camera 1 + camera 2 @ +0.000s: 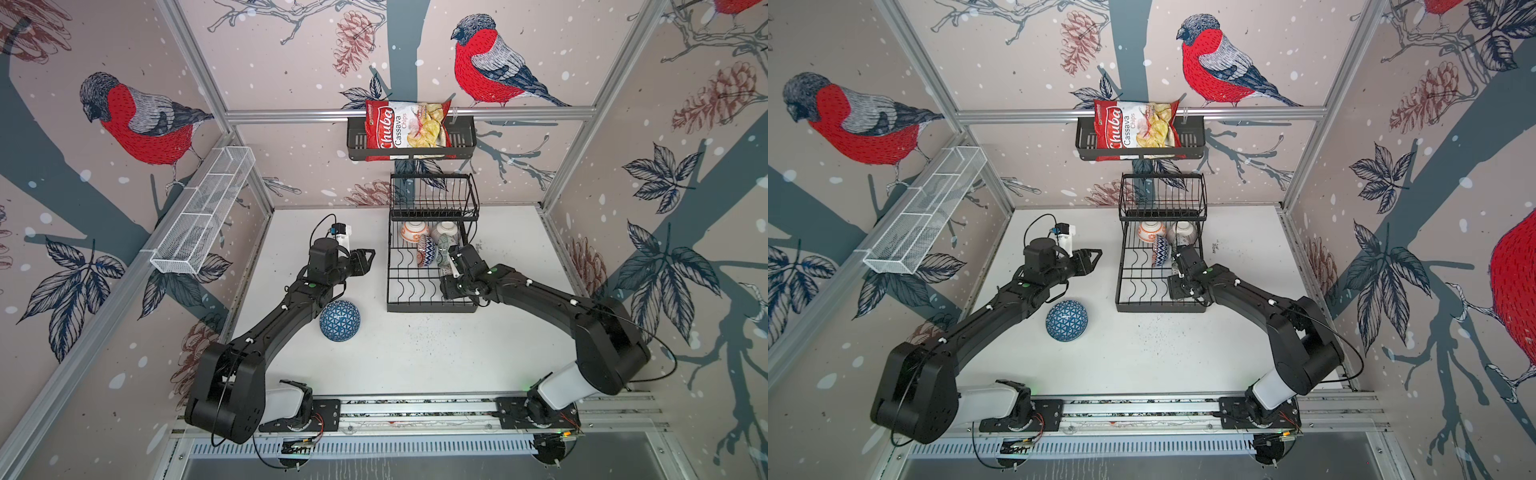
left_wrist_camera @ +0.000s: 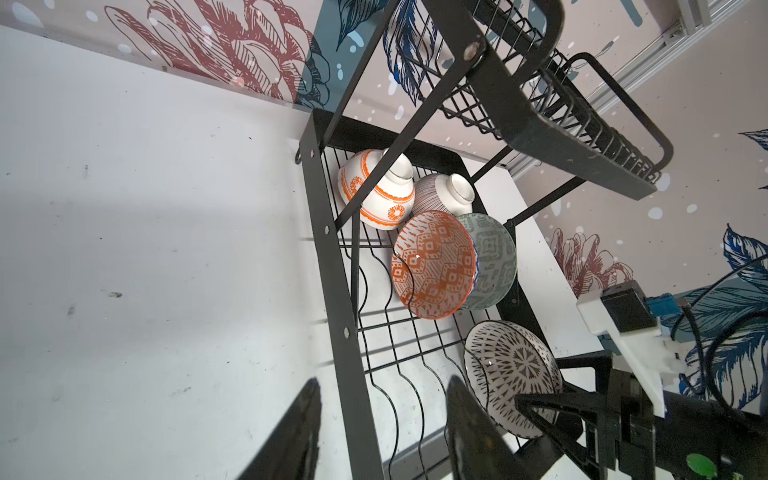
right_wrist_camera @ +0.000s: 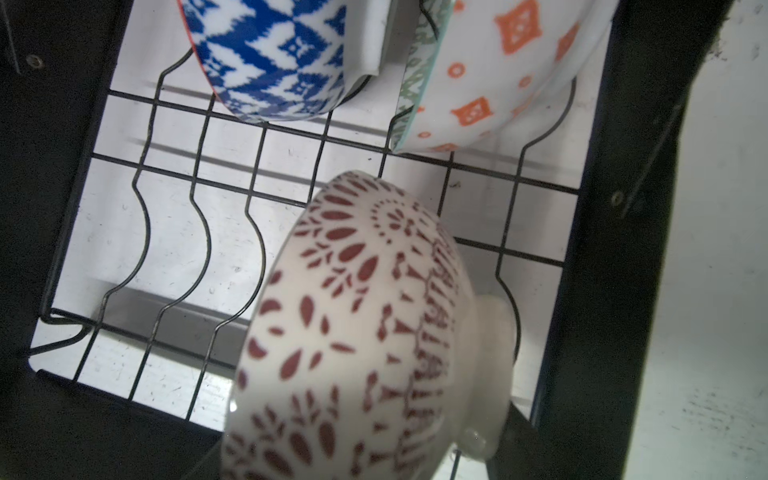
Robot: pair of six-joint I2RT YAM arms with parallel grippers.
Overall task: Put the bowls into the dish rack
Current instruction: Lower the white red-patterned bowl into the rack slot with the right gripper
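Now setting a bowl down in the dish rack [image 1: 432, 308], right of centre in both top views. Gripping the maroon-flowered bowl [image 3: 345, 332] across its body with the right gripper [image 1: 452, 264], jaws spanning it from open side to foot, and standing it on edge among the wavy wires at the right side of the lower tier. Already racked beyond it, toward the top of the frame: orange-banded bowl [image 2: 376, 191], pink-lined bowl [image 2: 436, 195], blue-diamond bowl [image 3: 274, 54] and grey-green bowl [image 2: 494, 257], the latter pair on edge, side by side. Carrying nothing in the left gripper [image 1: 368, 258], fingers partly apart, poised just left of the rack near mid-frame. Not yet loaded: blue triangle bowl [image 1: 340, 321], upright on the table [image 1: 415, 357], lower left of centre, beside the left forearm. Next, by the look of it: seat rim and foot between two wires, check against leaning on the neighbours, then open and back out without clipping a wire. After that, probably fetch the blue one with the left, by way of a rim grab.
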